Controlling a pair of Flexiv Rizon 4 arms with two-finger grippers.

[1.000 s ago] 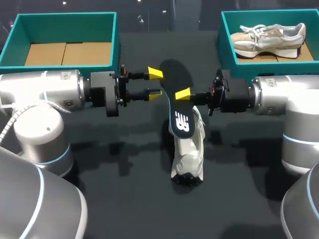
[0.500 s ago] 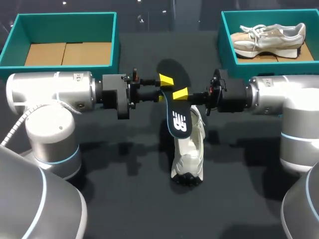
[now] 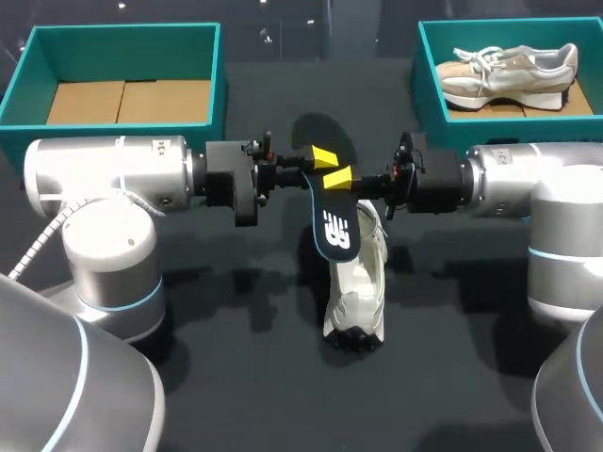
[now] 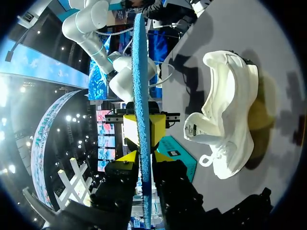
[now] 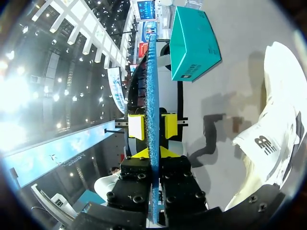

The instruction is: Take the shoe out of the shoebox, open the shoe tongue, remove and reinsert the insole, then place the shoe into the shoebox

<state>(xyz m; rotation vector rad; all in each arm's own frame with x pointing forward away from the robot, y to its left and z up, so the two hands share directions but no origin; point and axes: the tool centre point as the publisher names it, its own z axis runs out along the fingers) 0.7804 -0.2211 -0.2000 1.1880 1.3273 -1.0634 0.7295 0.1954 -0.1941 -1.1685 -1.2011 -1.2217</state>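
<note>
Over the dark tabletop (image 3: 236, 358), just above the white mesh sneaker (image 3: 360, 282), the left gripper (image 3: 318, 162) had moved in and pinched the black foam insole (image 3: 336, 234) alongside the right gripper's (image 3: 341, 179) clamped fingers, likely readying reinsertion.

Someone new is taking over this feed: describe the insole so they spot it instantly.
Start at the middle of the dark table, where a white sneaker lies. Just above it, the left pincer and right pincer clamp a thin black insole from opposite sides. Unlike the sneaker, it is a flat oval sheet with a white logo, held off the table.
</note>
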